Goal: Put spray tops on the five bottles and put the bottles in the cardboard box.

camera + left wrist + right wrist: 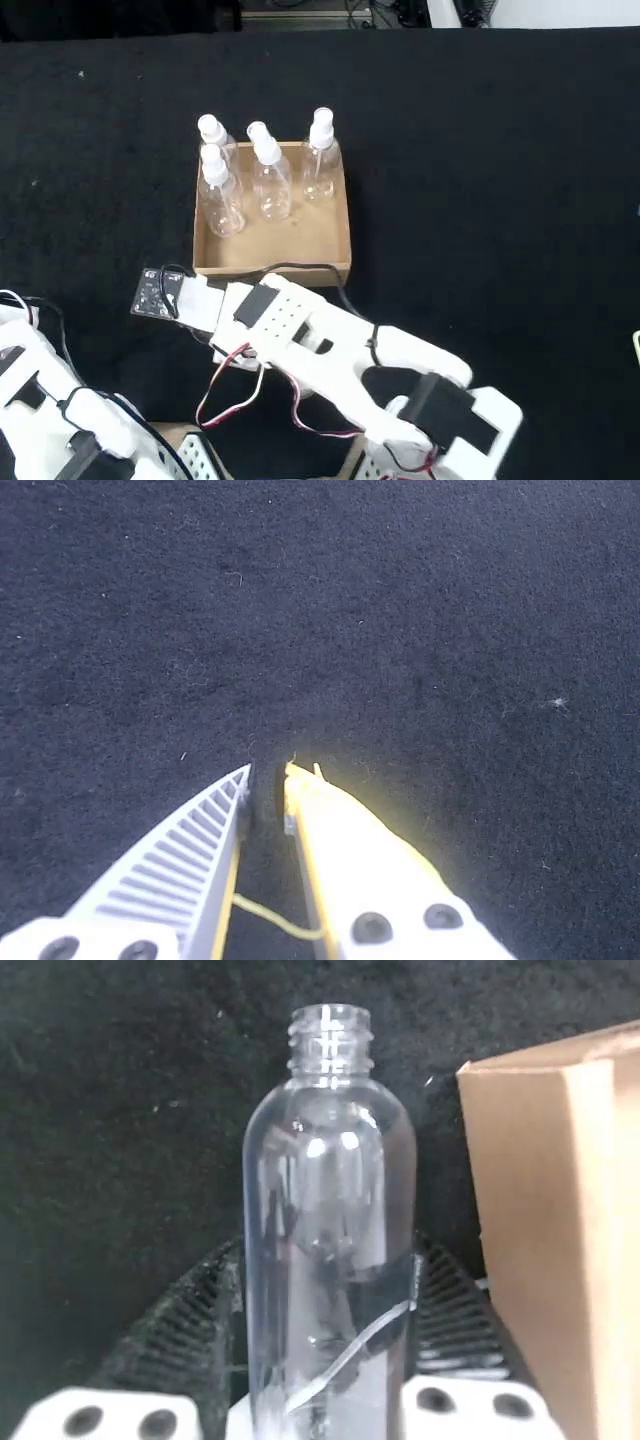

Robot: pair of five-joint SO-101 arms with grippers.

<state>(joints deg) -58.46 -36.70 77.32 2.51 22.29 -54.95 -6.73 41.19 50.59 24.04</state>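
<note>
Four capped bottles point(262, 170) stand upright at the far end of the cardboard box point(272, 266). The right gripper point(328, 1260) has its fingers point(190, 1310) closed on the body of the uncapped bottle point(330, 1190), which is just beside an outer wall of the box, its threaded neck bare. The left gripper point(268, 775) hangs over the bare counter point(500, 180), its fingers drawn to a thin slit and holding nothing.

I judge the step in hand to be capping the fifth bottle. Next I need a steady hold while the left arm fetches and seats a spray top squarely on the neck.
</note>
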